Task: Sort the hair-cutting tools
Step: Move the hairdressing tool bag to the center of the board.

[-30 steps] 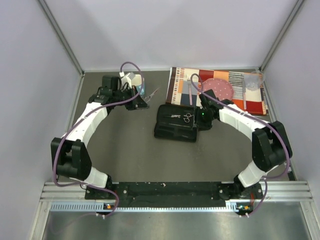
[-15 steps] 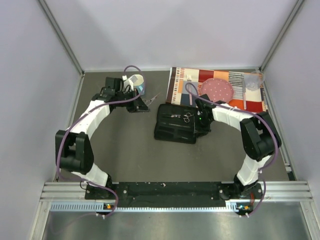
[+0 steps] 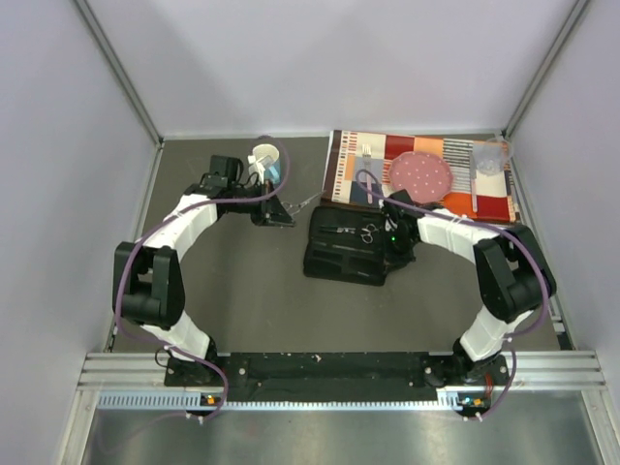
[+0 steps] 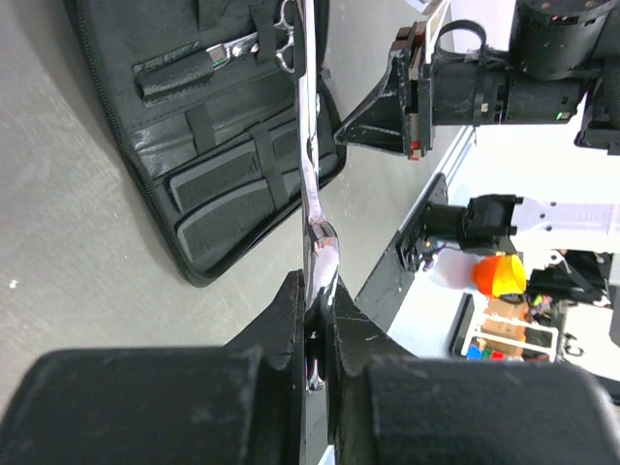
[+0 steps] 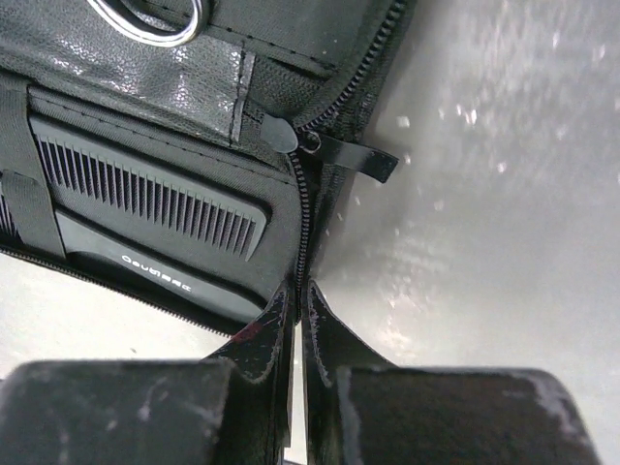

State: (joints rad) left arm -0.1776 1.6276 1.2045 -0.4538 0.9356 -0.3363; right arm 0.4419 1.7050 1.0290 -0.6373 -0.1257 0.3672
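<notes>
One pair of scissors stowed, a second tool held short of the case

**From above.** The black zip case (image 3: 334, 260) lies open on the table between the two arms. One pair of silver scissors (image 3: 366, 231) is tucked into its upper half. The left gripper (image 3: 281, 213) hangs just left of the case. It is clamped on a thin silver tool (image 3: 302, 201) whose free end points at the case's far left corner and looks just short of it. The right gripper (image 3: 392, 244) is down at the case's right edge.

**Left wrist.** The left gripper (image 4: 315, 291) has its fingers pinched tight on the thin silver tool (image 4: 308, 145), which is seen edge-on. A small loop shows just above the fingertips, so I judge it to be the second pair of scissors, though this angle does not settle it. Beyond it the zip case (image 4: 97, 116) holds the stowed scissors (image 4: 254, 41) and a slim black piece (image 4: 174, 76) under a strap, possibly the handled comb. The flat black comb (image 4: 218, 179) sits lower down.

**Right wrist.** The right gripper (image 5: 295, 291) has its fingers pressed together on the zip line at the rim of the zip case (image 5: 126, 68), apparently nipping that edge to steady it. The comb (image 5: 145, 208) sits in its pocket and a ring of the scissors (image 5: 155, 24) shows at the top.

**Progress.** Most of the set looks filed. What remains, as I judge it, is to seat the held tool under a free strap.
</notes>
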